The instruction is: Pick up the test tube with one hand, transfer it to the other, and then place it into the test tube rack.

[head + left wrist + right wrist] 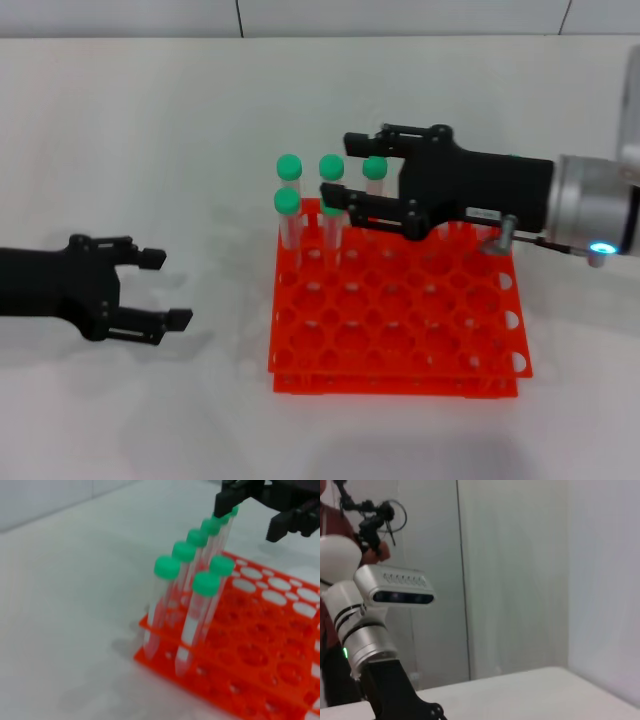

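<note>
My right claw (pixel 337 166) over the rack's (pixel 400 330) far row, fingers spread, empty.
The tubes stand upright in the rack below it, caps up; my left claw (pixel 165 290) waits open, well apart.

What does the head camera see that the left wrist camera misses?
Only the head view shows the left gripper, open beside the test tube rack, and the right arm behind its gripper. Only the left wrist view shows the tubes from the side, down to their tips. Both show the rack, the green-capped tubes and the open right gripper above them.
</note>
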Motion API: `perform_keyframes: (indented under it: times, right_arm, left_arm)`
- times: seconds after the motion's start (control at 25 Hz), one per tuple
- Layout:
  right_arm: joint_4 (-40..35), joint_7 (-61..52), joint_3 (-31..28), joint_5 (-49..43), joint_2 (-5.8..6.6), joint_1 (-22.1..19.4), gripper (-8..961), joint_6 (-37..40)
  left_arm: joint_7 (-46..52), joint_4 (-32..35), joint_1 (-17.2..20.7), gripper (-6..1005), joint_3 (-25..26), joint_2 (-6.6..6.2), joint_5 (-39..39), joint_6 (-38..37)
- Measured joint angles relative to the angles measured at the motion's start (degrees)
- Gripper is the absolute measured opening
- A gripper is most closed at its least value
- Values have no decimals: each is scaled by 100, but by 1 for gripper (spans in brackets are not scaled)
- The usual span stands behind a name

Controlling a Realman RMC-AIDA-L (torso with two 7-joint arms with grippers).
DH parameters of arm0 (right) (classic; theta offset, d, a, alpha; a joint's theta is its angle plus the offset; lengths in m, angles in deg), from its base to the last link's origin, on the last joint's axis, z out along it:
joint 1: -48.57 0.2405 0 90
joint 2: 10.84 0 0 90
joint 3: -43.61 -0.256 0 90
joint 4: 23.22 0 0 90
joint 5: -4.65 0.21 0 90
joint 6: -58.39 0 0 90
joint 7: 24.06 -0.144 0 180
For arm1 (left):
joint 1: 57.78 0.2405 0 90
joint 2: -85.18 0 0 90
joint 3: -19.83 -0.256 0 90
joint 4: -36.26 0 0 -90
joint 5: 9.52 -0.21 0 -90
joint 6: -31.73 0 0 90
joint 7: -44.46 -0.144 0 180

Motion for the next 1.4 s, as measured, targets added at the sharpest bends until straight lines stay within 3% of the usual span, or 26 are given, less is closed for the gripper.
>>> perform_keyframes:
  times: [0.2,0.4,0.72,0.84,1.08,1.4]
  right_arm:
    - [-430,56,-371,-32,55,-468,604,461]
    - [-453,-106,-1267,-462,136,-734,603,1348]
    - [-458,-750,-3169,-2140,142,-694,604,2785]
    - [-460,-838,-3581,-2598,163,-595,605,3076]
    - [-462,-883,-3730,-2829,210,-539,604,3247]
    - [-465,-890,-3703,-2843,101,-560,596,3252]
  left_arm:
    - [-85,49,35,886,2,-3,711,-34]
    - [-140,19,-10,886,-25,-2,1446,-101]
    - [80,-247,-3,886,-43,15,2343,-367]
    - [102,-435,-4,886,-43,16,2480,-372]
    - [186,-637,-13,886,-50,17,2495,-377]
    - [272,-631,-16,886,-61,0,2472,-381]
